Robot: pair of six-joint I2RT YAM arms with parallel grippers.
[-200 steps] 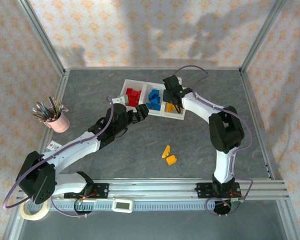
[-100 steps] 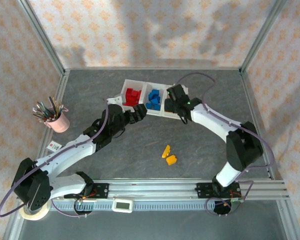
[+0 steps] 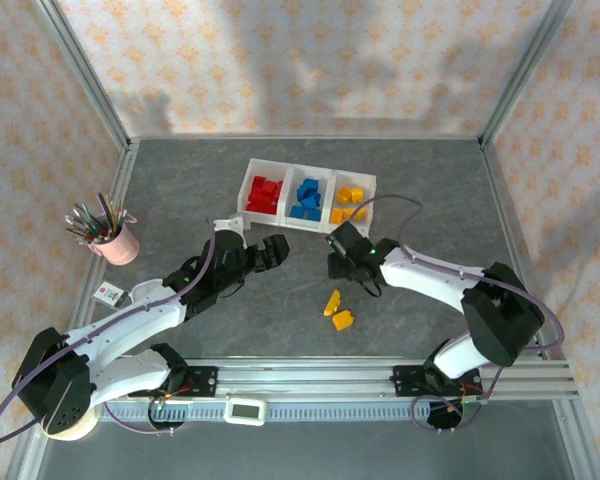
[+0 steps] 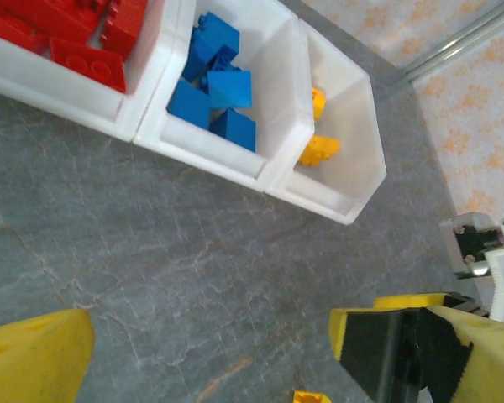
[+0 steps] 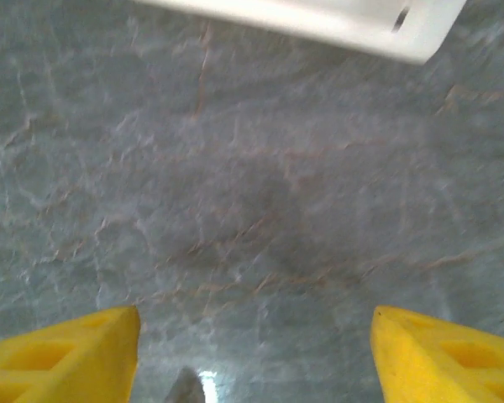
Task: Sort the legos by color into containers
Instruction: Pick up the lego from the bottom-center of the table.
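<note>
Soft, even light falls from above, so the top view is bright and sharp, with broad, blurred shadows thrown on the patterned back wall (image 3: 310, 60) and the grey table (image 3: 430, 190) lit evenly. The left wrist view is crisp on the containers (image 4: 269, 180), whose white walls glow without burning out. The right wrist view is smeared and soft across the marbled table surface, with a small white glint near its bottom edge.

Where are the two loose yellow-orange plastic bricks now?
In the top view the two bricks lie close together on the grey table, between the white plastic bins and the near edge.
</note>
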